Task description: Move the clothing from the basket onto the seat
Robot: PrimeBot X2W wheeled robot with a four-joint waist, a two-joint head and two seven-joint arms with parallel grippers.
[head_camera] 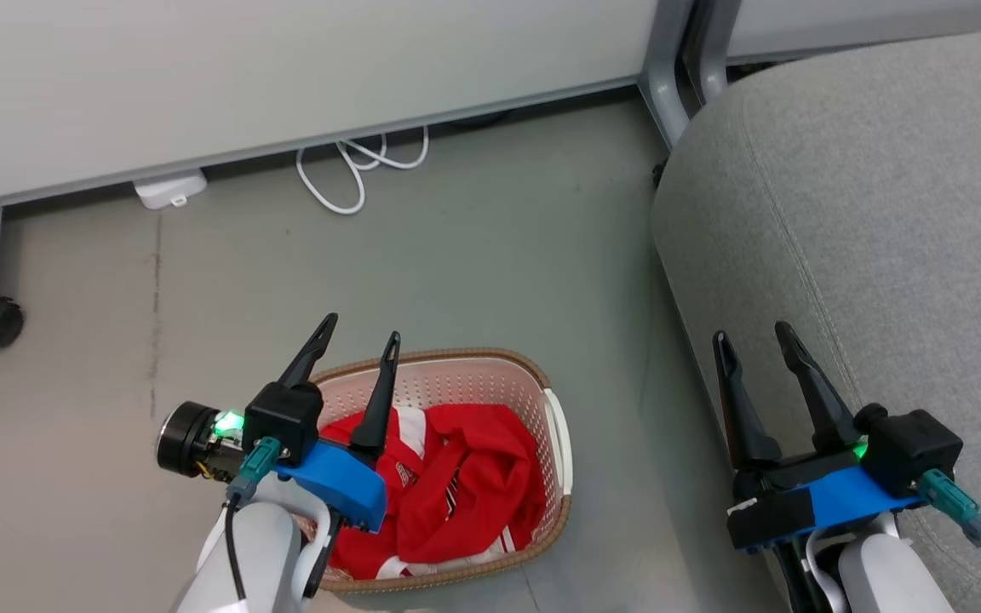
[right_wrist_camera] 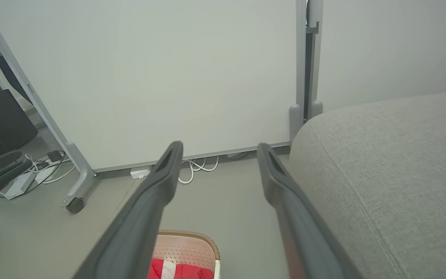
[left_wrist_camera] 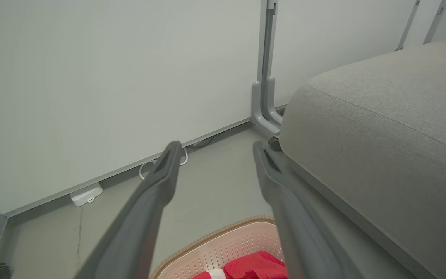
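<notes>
1. Both spread and empty: left claw (head_camera: 364, 327), right claw (head_camera: 750, 331).
2. My left forearm (head_camera: 243, 545) hides the basket's (head_camera: 456, 353) near corner; clothing (head_camera: 465, 477) lies heaped inside.
3. Bare floor (head_camera: 618, 409) separates basket from seat (head_camera: 882, 213).

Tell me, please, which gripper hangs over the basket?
The left gripper, open above the basket of red clothing; the right gripper is over by the grey seat.
</notes>
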